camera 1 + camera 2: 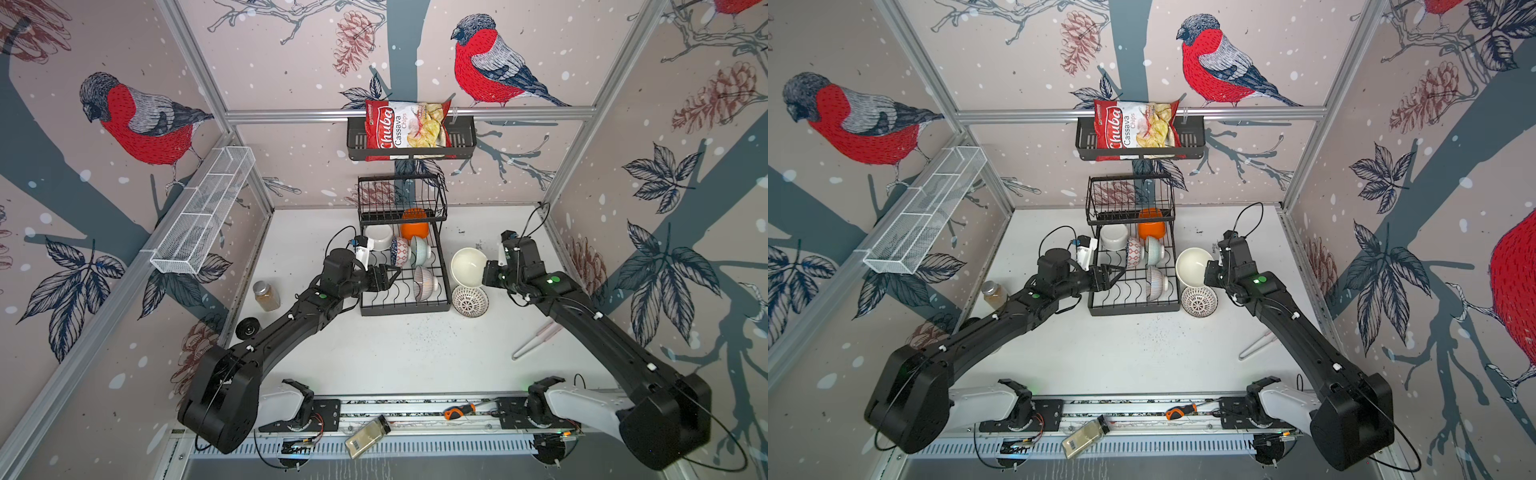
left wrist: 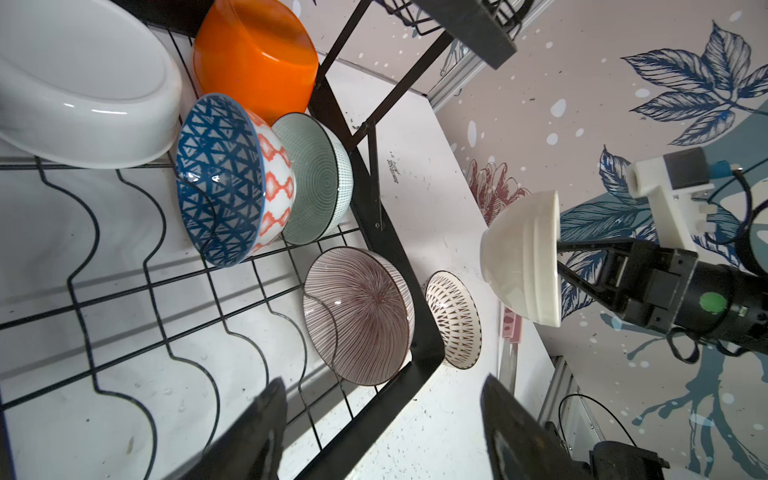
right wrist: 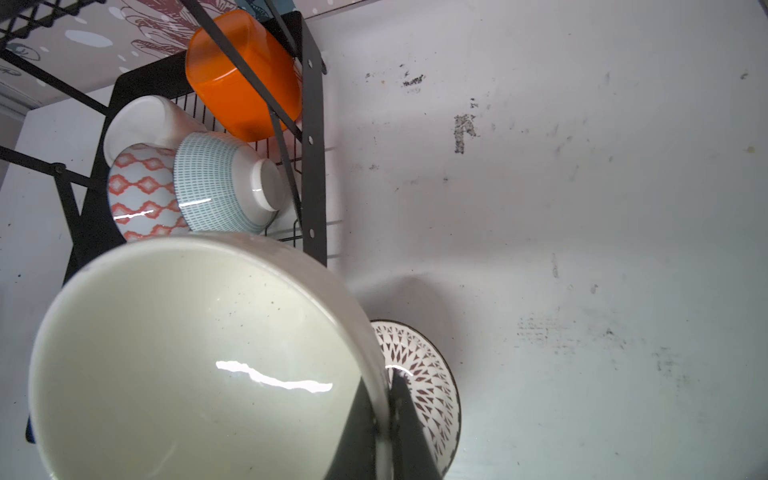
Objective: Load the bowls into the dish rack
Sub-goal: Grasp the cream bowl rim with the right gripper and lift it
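The black wire dish rack (image 1: 405, 309) (image 1: 1133, 311) stands mid-table. On its lower grid are a white squarish bowl (image 1: 379, 237), an orange bowl (image 1: 414, 229), a blue-and-red patterned bowl (image 2: 220, 178), a mint-green bowl (image 2: 316, 178) and a brown-striped bowl (image 1: 426, 283) (image 2: 357, 316). My right gripper (image 1: 487, 272) (image 3: 384, 415) is shut on the rim of a plain white bowl (image 1: 468, 267) (image 3: 187, 365), held in the air just right of the rack. Below it a black-patterned bowl (image 1: 469, 301) (image 3: 424, 374) rests on the table. My left gripper (image 1: 394, 277) (image 2: 384, 380) hangs open and empty over the rack's left side.
A spice jar (image 1: 266, 295) and a black round part (image 1: 247, 328) sit left of the rack. A pale pink utensil (image 1: 536, 340) lies at the right. A white mesh trough (image 1: 203, 216) hangs on the left wall, and a black shelf (image 1: 461, 141) holds a chips bag on the back wall.
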